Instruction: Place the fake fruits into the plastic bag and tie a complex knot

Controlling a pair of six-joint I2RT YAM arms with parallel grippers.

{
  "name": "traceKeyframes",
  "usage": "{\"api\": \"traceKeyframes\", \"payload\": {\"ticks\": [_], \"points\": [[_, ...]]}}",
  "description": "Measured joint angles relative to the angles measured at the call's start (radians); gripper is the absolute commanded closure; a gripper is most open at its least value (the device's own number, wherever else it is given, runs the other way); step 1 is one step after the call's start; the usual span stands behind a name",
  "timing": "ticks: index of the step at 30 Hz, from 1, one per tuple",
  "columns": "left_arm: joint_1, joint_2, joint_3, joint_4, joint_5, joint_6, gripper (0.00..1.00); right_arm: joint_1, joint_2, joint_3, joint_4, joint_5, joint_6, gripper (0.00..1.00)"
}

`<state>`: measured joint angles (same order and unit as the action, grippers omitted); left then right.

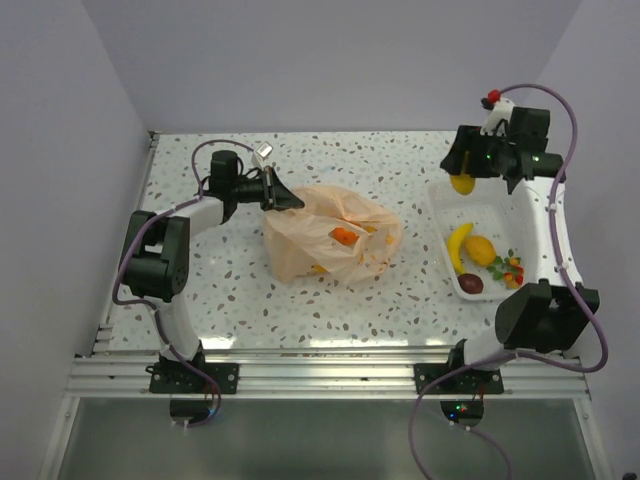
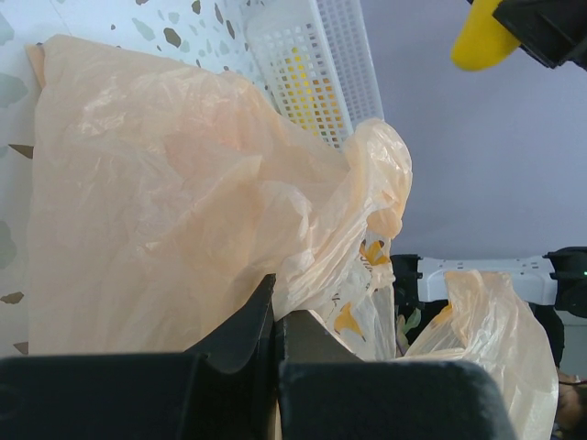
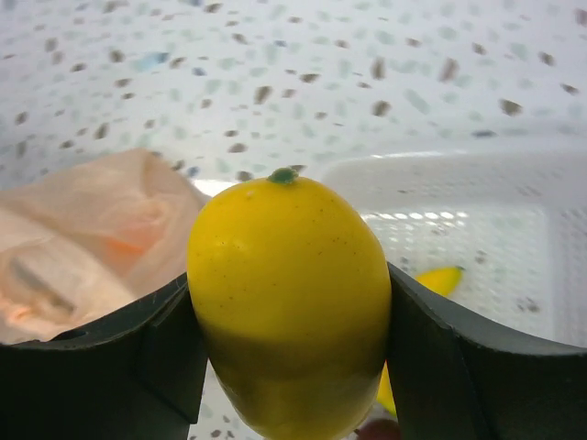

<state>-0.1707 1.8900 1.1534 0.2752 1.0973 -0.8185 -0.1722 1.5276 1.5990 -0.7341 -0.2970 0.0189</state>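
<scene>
Filling the right wrist view, a yellow fruit (image 3: 289, 275) sits clamped in my right end effector (image 3: 289, 316). The fingers are closed against its two sides, and its long axis runs along them, green stem end pointing away from the wrist. I hold it in the air over the far end of the white tray (image 1: 445, 215). The plastic bag (image 1: 335, 240) lies to my left on the desk (image 1: 400, 160), well apart from the fruit, so the carry runs leftward. My left end effector (image 1: 285, 198) is nearer the bag, pinched on its film at the far-left edge. Whether the mouth gapes toward the fruit I cannot tell.
</scene>
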Motion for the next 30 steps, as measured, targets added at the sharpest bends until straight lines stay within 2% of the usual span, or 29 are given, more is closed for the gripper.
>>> {"api": "traceKeyframes", "payload": {"ticks": [4,11,17,22,28,30], "points": [[0.000,0.000,0.000,0.000,0.000,0.000,1.00,0.132,-0.012,-0.011,0.033,-0.107,0.001,0.98],[0.000,0.000,0.000,0.001,0.000,-0.001,1.00,0.506,0.033,-0.060,0.145,-0.109,-0.010,0.98],[0.000,0.000,0.000,0.005,0.000,-0.006,1.00,0.727,0.069,-0.070,0.168,-0.086,-0.071,0.97],[0.000,0.000,0.000,0.054,0.008,-0.048,1.00,0.843,0.076,-0.087,0.171,-0.066,-0.135,0.93],[0.000,0.001,-0.002,0.169,0.029,-0.144,1.00,0.880,0.157,-0.089,0.174,0.010,-0.198,0.87],[0.000,0.002,-0.002,0.193,0.034,-0.165,1.00,0.880,0.196,-0.089,0.175,0.065,-0.213,0.59]]}}
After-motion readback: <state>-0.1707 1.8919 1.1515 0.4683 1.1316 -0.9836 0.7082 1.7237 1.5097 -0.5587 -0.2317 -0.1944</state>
